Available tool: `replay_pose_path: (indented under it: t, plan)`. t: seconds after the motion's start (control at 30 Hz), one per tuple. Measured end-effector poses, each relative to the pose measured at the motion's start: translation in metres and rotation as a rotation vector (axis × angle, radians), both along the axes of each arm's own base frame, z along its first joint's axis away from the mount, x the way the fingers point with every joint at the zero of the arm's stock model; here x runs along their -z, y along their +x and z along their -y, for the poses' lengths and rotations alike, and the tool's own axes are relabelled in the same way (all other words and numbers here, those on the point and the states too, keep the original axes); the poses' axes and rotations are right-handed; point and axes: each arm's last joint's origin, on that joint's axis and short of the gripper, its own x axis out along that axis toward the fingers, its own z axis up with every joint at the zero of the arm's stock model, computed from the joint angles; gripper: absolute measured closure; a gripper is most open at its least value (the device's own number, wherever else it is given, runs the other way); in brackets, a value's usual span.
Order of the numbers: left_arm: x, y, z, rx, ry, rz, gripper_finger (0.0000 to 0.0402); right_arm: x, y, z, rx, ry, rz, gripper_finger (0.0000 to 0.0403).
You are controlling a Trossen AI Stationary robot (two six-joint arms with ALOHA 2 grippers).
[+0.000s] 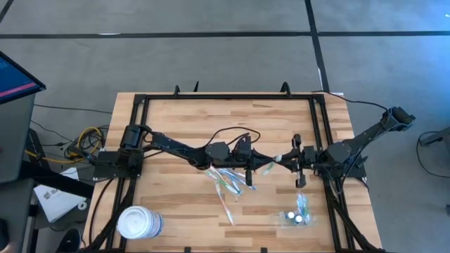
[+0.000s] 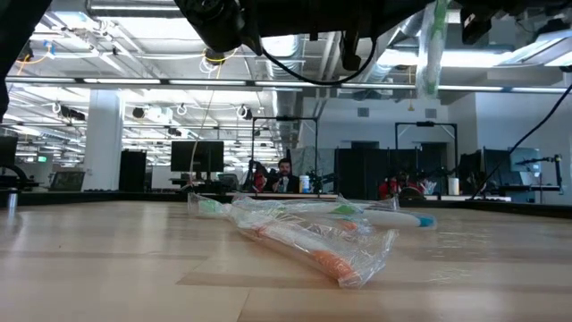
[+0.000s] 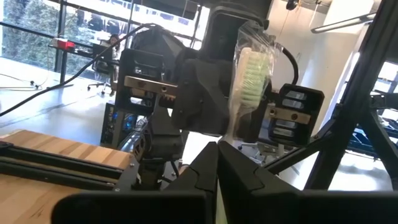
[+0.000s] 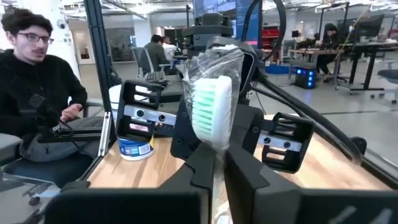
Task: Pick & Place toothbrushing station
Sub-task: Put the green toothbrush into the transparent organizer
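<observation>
The left tool (image 1: 254, 163) and the right tool (image 1: 287, 159) meet nose to nose above the middle of the desk (image 1: 183, 119), with one wrapped brush (image 1: 271, 166) spanning the short gap between them. In the left wrist view the left tool (image 3: 217, 155) has its fingers pressed together almost fully, with the neck of the wrapped brush pinched between the tips. From there the brush (image 3: 250, 74) runs away toward the other arm, its pale green bristles showing through the plastic. In the right wrist view the right tool (image 4: 217, 158) is likewise nearly closed, its fingers clamped on the wrapper just below the bristle head (image 4: 211, 106), so both tools grip the same brush. From desk height the brush (image 2: 432, 45) hangs high above the wood, touching nothing below. The station (image 1: 295, 214), a small clear holder, sits on the desk near its front edge on the right arm's side, well apart from both tools and touched by neither. Two small white spots and some green show inside it, but what they are cannot be told. A loose heap of wrapped brushes (image 1: 228, 184) lies on the wood below the left tool, and a white tub (image 1: 139, 223) stands at the front corner on the left arm's side. A person (image 4: 37, 93) sits beyond the desk in the right wrist view.
</observation>
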Motion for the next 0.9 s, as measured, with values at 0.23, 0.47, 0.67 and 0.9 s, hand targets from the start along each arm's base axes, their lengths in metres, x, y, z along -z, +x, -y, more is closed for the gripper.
replay_pose_path:
  t: [0.23, 0.47, 0.67, 0.9]
  plan:
    - [0.0, 0.0, 0.0, 0.001, 0.001, -0.004, 0.0393, 0.0, 0.0, -0.001, -0.028, -0.007, 0.0, 0.0396]
    - [0.0, -0.001, 0.0, 0.001, 0.002, -0.016, 0.0379, 0.0, -0.002, 0.0, -0.052, -0.009, -0.004, 0.0399]
    - [-0.006, -0.003, -0.001, -0.004, 0.004, -0.042, 0.0366, 0.0, -0.006, 0.0, -0.081, 0.008, -0.015, 0.04]
    - [-0.008, -0.008, -0.002, -0.008, 0.009, -0.092, 0.0362, -0.002, -0.01, -0.005, -0.147, 0.018, -0.008, 0.0401]
